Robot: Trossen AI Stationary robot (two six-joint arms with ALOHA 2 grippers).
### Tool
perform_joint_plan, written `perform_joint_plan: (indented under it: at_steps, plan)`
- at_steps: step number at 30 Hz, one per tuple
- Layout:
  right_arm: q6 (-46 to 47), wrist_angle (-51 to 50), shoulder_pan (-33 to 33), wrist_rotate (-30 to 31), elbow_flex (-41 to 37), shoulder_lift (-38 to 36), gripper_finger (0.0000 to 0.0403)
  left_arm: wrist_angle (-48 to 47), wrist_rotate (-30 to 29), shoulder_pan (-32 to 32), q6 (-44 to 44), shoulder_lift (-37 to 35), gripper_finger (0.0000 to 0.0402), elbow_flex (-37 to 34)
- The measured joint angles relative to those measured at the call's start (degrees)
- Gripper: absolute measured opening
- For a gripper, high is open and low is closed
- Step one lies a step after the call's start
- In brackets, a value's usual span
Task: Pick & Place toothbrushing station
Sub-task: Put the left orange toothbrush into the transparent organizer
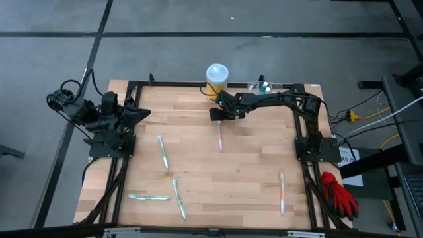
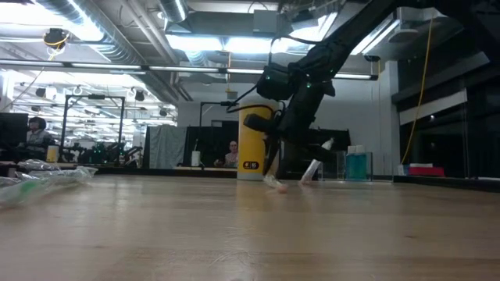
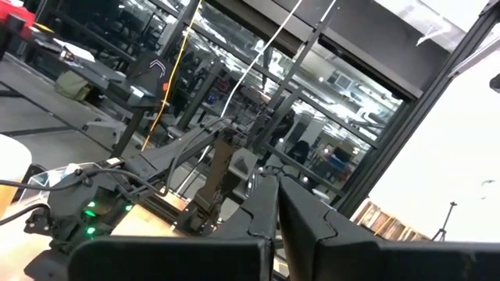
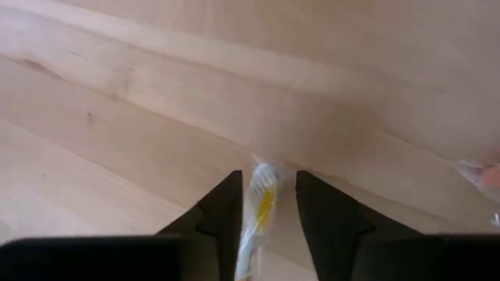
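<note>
- High view: my right gripper (image 1: 216, 114) is stretched across the far part of the wooden surface (image 1: 244, 172), just in front of the yellow canister (image 1: 216, 80) with its white lid
- My right gripper is at the far tip of a toothbrush (image 1: 219, 135) that lies pointing away from the canister toward the near edge
- Right wrist view: my two dark fingers (image 4: 223, 211) straddle a clear-wrapped toothbrush with a yellow patch; there is a slim gap on each side, so the jaws are partly apart and I cannot tell whether they press on it
- The toothbrushing station (image 1: 264, 86), a low see-through holder, sits on the far edge of the surface, beside the canister on its right, with something teal inside
- Low view: the station (image 2: 353, 165) stands behind and to the right of the canister (image 2: 251, 143), apart from my right gripper
- My left gripper (image 1: 140, 114) waits at the left edge of the surface, fingers closed on nothing; in the left wrist view they meet in a tight line (image 3: 275, 204)
- Other wrapped toothbrushes lie scattered: one (image 1: 162, 151) left of centre, two (image 1: 180, 199) near the front edge, and one (image 1: 282, 193) at the right front
- A red glove (image 1: 339, 192) lies off the surface at the right
- Low view: people sit in the room beyond
</note>
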Motion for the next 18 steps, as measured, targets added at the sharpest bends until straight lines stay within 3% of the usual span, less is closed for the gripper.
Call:
perform_joint_plan:
  at_steps: [7, 14, 18]
  plan:
    - [-2.3, 0.1, 0.6, -0.1, 0.0, 0.0, 0.0012, 0.0, 0.0, 0.0, -0.1, 0.0, 0.0008, 0.0]
    - [-2.1, 2.3, 4.4, 1.0, 0.2, -1.9, 0.0003, 0.0, -0.3, 0.0, 0.3, 0.0, 0.0008, 0.0]
    - [-0.7, 3.0, 9.3, 6.0, 0.2, -6.9, 0.0002, 0.0, -0.7, 0.0, 0.3, 0.0, 0.0008, 0.0]
